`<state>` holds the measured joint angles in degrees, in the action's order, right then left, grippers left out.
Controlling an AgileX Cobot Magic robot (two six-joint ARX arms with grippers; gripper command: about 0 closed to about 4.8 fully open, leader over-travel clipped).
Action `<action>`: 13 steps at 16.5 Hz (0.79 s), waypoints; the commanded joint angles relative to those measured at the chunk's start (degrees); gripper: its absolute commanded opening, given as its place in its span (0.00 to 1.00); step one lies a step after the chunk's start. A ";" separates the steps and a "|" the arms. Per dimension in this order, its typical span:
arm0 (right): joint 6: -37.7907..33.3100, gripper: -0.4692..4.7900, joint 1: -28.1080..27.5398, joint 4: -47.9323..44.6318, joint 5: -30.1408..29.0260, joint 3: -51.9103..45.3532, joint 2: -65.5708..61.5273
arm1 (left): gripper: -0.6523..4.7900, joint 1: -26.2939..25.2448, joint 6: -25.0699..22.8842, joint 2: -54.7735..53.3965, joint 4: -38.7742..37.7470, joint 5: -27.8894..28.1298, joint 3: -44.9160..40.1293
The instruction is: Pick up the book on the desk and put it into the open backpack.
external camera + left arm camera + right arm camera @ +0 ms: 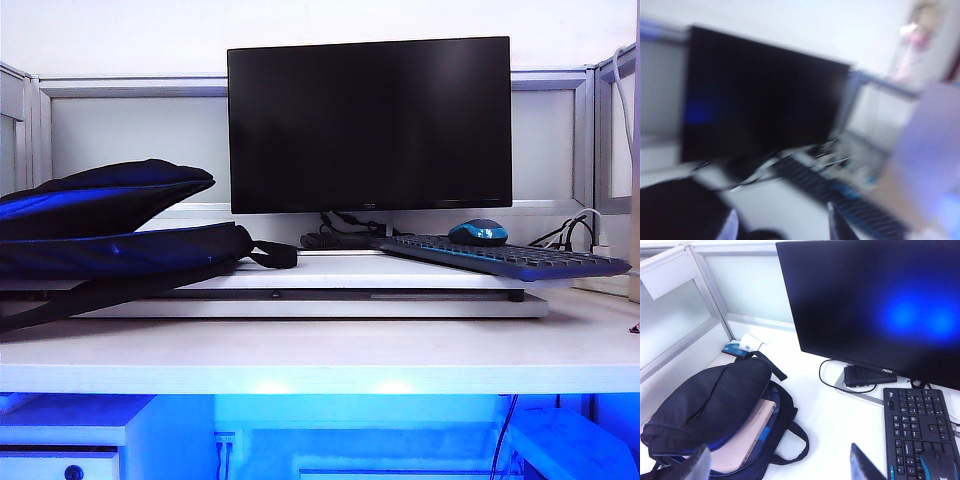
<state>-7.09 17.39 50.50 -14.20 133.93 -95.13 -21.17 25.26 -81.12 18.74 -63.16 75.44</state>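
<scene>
Pink-cream book (pixel 757 432) already sits inside the backpack (pixel 705 405) on the bench (pixel 320 350); right tool (pixel 780 465) hovers well back from it, released; left tool's state cannot be told through blur; neither is near a strap.

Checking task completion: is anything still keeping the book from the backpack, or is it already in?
Nothing visible blocks it: the book already lies inside the open backpack. The right gripper is held open well back from the bag, empty. The left gripper is blurred, apparently empty.

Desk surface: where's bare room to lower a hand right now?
Bare: the desk's front strip, and the white patch between backpack and keyboard. Crowded: the monitor stand with its cable, and the mouse on the keyboard.
</scene>
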 commanded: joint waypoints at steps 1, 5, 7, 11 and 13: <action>0.02 0.76 0.11 -0.72 -1.05 0.26 0.59 | 0.57 3.21 -20.90 3.34 -19.52 7.13 1.86; 0.42 0.76 0.11 0.09 -1.07 0.26 1.38 | 0.71 14.80 -52.81 4.39 -54.21 45.75 15.32; 1.49 0.76 0.11 1.55 -0.63 0.24 2.45 | 0.71 17.18 -51.04 6.01 -53.86 48.83 16.24; 5.81 0.76 0.11 7.43 5.29 0.11 8.31 | 0.70 17.64 -40.76 13.73 -52.74 44.96 16.20; 5.79 0.76 0.11 8.46 5.33 -0.15 11.41 | 0.69 17.53 -39.76 18.25 -52.92 44.68 16.17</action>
<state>-1.61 17.41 59.02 -8.95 133.78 -84.97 -3.73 -15.42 -64.49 -34.92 -18.11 91.33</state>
